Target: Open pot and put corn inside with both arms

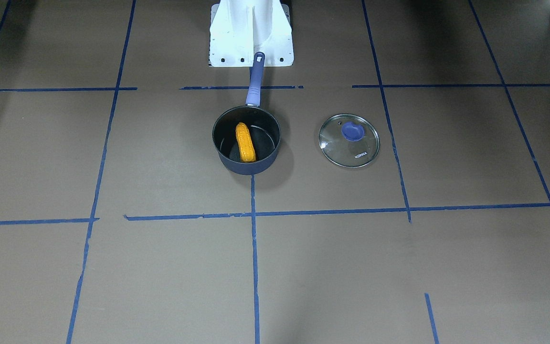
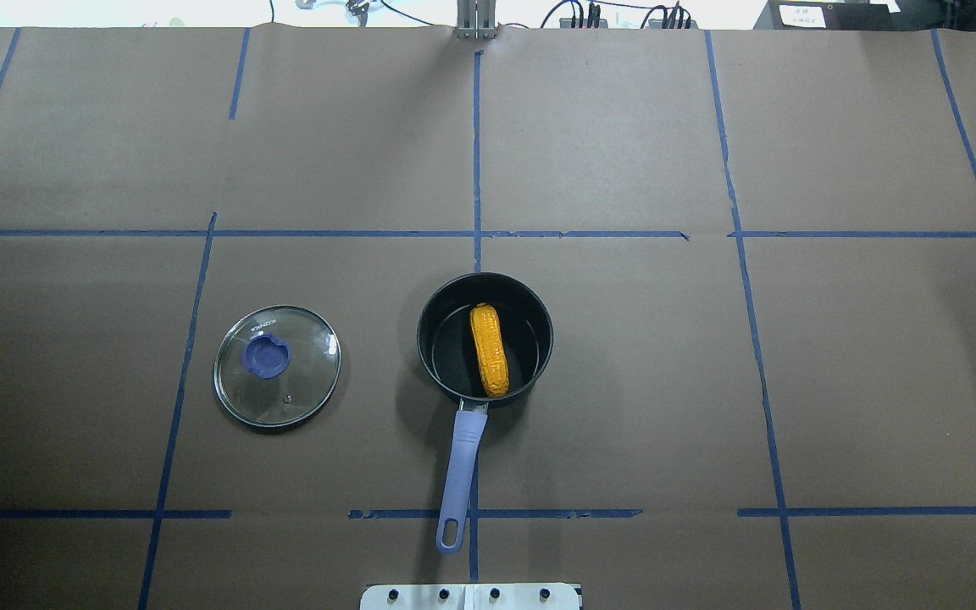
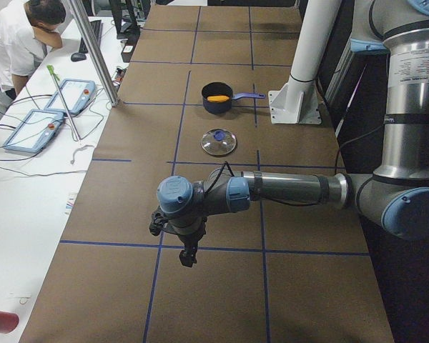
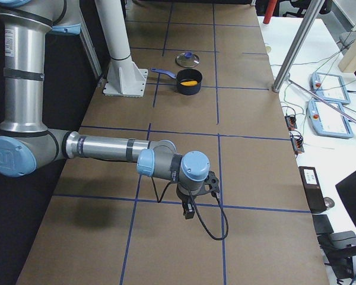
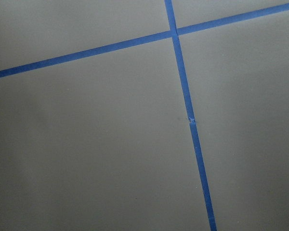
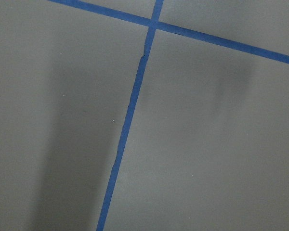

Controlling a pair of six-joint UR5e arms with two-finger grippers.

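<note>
The dark navy pot [image 2: 522, 368] stands open at the table's middle, its purple-blue handle [image 2: 460, 470] towards the robot base. The orange-yellow corn [image 2: 489, 350] lies inside it; it also shows in the front view [image 1: 245, 142]. The pot shows in the front view [image 1: 268, 157], left view [image 3: 218, 106] and right view [image 4: 188, 89] too. My left gripper [image 3: 188, 256] hangs over bare table far from the pot, seen only in the left side view. My right gripper [image 4: 188, 211] likewise shows only in the right side view. I cannot tell whether either is open or shut.
The round glass lid [image 2: 277, 364] with a purple knob lies flat on the table beside the pot, on my left; it also shows in the front view [image 1: 349, 140]. The white robot base [image 1: 251, 33] stands behind the handle. An operator [image 3: 25, 43] sits at a side desk.
</note>
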